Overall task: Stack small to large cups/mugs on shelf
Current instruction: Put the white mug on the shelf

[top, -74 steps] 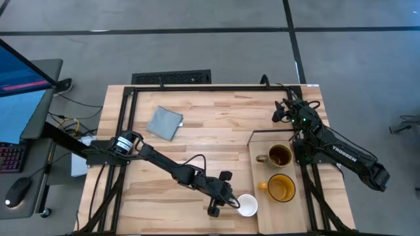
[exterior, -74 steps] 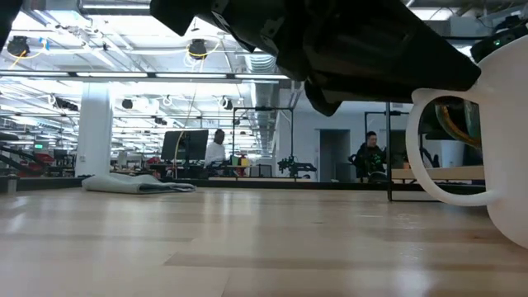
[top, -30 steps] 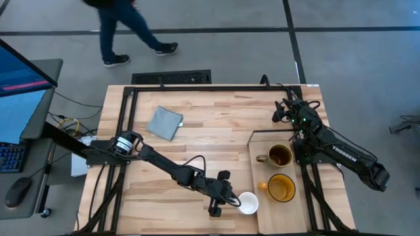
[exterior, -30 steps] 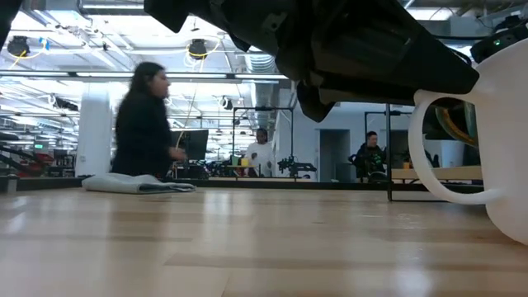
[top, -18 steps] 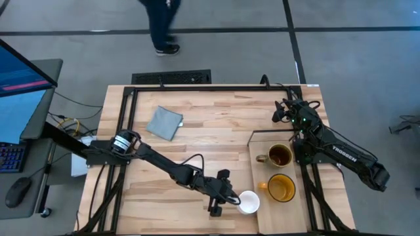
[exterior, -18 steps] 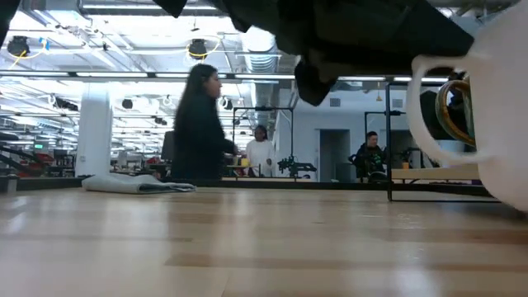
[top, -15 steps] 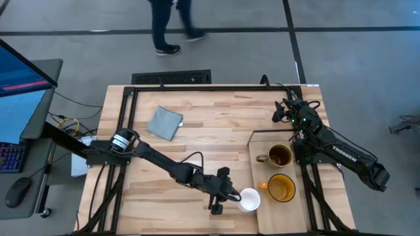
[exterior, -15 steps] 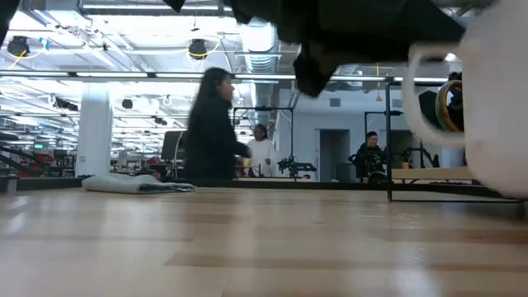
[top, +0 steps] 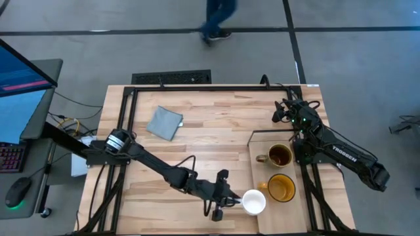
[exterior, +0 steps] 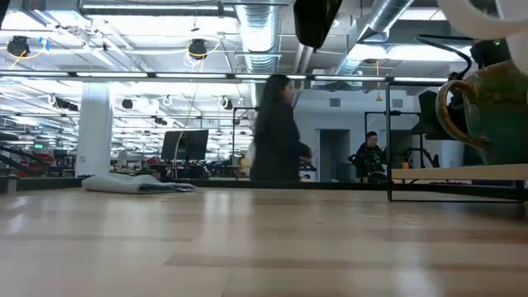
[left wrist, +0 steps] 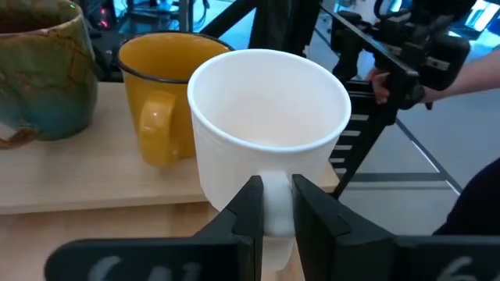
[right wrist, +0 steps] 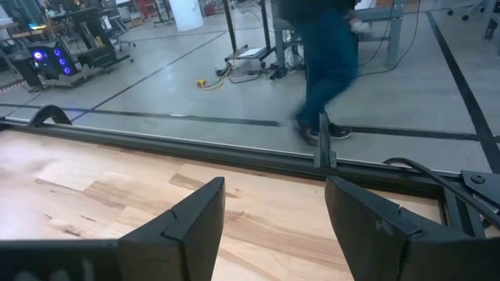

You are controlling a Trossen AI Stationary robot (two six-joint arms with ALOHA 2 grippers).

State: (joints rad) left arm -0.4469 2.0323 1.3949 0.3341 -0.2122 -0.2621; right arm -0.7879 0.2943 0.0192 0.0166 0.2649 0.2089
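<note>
A: What has changed since a moment ago?

B: The white mug (top: 254, 202) has come up off the worktop (top: 203, 137) and drifted toward the shelf (top: 259, 141); in the low view it has risen almost out of the top of the picture. The person (exterior: 278, 132) walking behind the worktop has also moved on to the right.

A: Who holds the mug?

B: The left gripper (left wrist: 272, 204). Its jaws are pinching the mug's handle, 1 finger (left wrist: 242, 209) on each side, with the mug upright and its mouth facing up.

A: Where is it now?

B: In the high view it hangs at the near edge of the worktop, just beside the shelf's left edge and next to the yellow mug (top: 281, 188).

A: And the other mugs?

B: 2 stand on the shelf: the yellow mug nearer the front, the brown mug (top: 279, 156) just behind it, both with handles pointing left. The 2 are close but apart.

A: The right arm?

B: The right gripper (right wrist: 275, 211) waits at the far right corner of the worktop, jaws spread with nothing between them.

A: Anything else on the worktop?

B: A grey cloth (top: 164, 122) lies at the far left, well apart from the mugs.
</note>
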